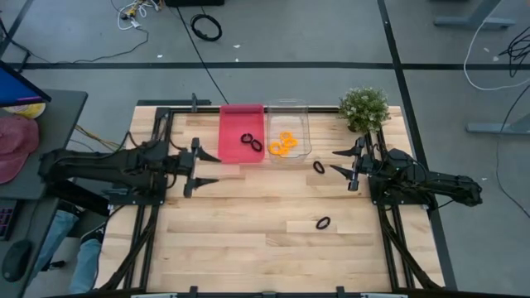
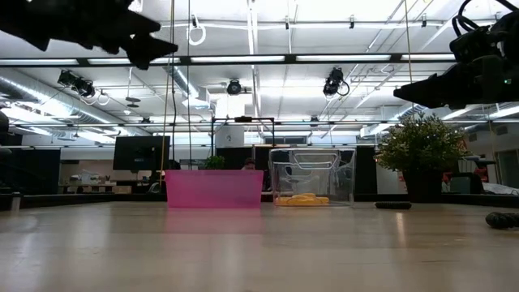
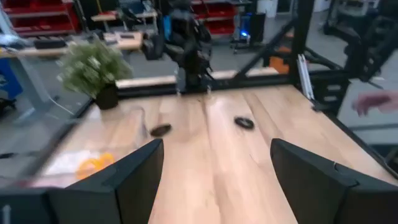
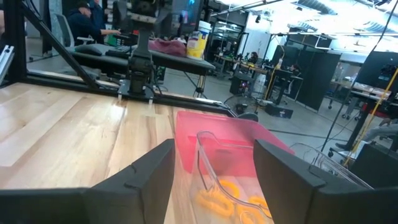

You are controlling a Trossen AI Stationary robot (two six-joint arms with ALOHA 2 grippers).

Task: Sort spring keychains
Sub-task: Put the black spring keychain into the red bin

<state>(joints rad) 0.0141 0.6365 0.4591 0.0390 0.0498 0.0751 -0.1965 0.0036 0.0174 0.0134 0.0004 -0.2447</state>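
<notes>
2 dark arms reach in over the wooden table (image 1: 248, 240) from opposite sides, both lifted clear of the surface — the low view shows them high above the boards.

Left arm lies stretched along the table's left side, its wrist level, left gripper (image 1: 210, 169) pointing toward the centre, just short of the pink bin (image 1: 233, 141). Fingers spread wide, nothing between them; the left wrist view shows bare wood in the gap.

Right arm comes in from the right edge, forearm low and straight, right gripper (image 1: 338, 162) aimed toward the bins. Fingers parted too, holding nothing.

Potted plant (image 1: 363, 108) stands at the far right corner of the table, behind the right gripper.

Pink bin sits at the far edge, touching the clear bin (image 1: 304, 124) on its right.

Spring keychains, by place:
- black pair (image 1: 251, 141) inside the pink bin
- orange cluster (image 1: 283, 144) inside the clear bin
- 1 black loop (image 1: 319, 166) on the wood just outside the clear bin, between it and the right gripper's fingertips
- 1 more black loop (image 1: 323, 223) alone nearer the front of the table, well apart from both grippers
</notes>
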